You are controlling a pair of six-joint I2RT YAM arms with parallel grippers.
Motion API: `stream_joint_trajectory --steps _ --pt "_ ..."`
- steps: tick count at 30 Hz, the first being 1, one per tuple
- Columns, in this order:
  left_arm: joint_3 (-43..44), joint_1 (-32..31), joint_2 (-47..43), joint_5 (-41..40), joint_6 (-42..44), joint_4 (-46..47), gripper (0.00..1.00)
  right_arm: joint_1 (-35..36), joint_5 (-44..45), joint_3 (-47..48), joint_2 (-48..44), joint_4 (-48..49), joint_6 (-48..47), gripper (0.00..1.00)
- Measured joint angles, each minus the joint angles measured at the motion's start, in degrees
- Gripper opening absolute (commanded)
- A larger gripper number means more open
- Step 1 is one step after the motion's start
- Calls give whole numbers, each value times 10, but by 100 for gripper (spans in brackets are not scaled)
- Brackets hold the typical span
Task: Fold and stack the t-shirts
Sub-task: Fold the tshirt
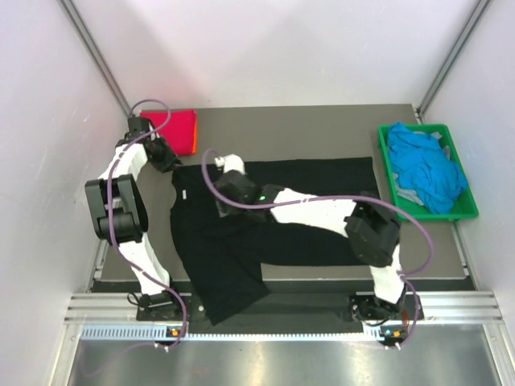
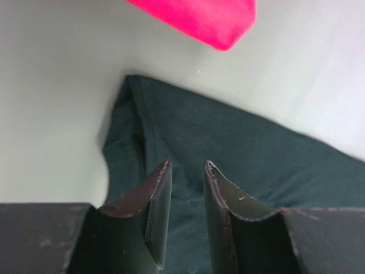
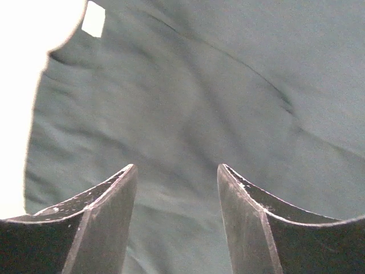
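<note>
- Jaws of the right gripper (image 3: 177, 168) stand wide apart with nothing between them, poised low over the chest of the black t-shirt (image 1: 229, 261), near its white neck label (image 3: 94, 19).
- Left gripper (image 2: 187, 165) shows only a narrow gap between its jaws, and no cloth is caught in it. It hangs above the shirt's far left corner, which looks like a sleeve or shoulder edge.
- That black shirt lies spread over the middle of the table (image 1: 322, 129), its near sleeve drooping past the front edge.
- A magenta-red shirt (image 1: 179, 129) sits folded at the far left corner, just beyond the left gripper.
- Blue shirts (image 1: 426, 169) are heaped in the green crate (image 1: 387, 177) on the right.
- By my reading, the step in hand is the folding of the black shirt, with its far side already folded in.
- Next, the left jaws likely need to widen, drop onto the corner and pinch a single layer, while the right takes the matching edge.
</note>
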Motion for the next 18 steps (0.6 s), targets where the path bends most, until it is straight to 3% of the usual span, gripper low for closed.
stream_joint_trajectory --steps 8,13,18 --pt "-1 7 81 32 -33 2 33 86 124 157 120 -5 46 59" --pt "0 27 96 41 -57 2 33 104 152 176 164 -17 69 50" --pt "5 32 101 40 -66 2 33 110 164 176 175 -29 76 50"
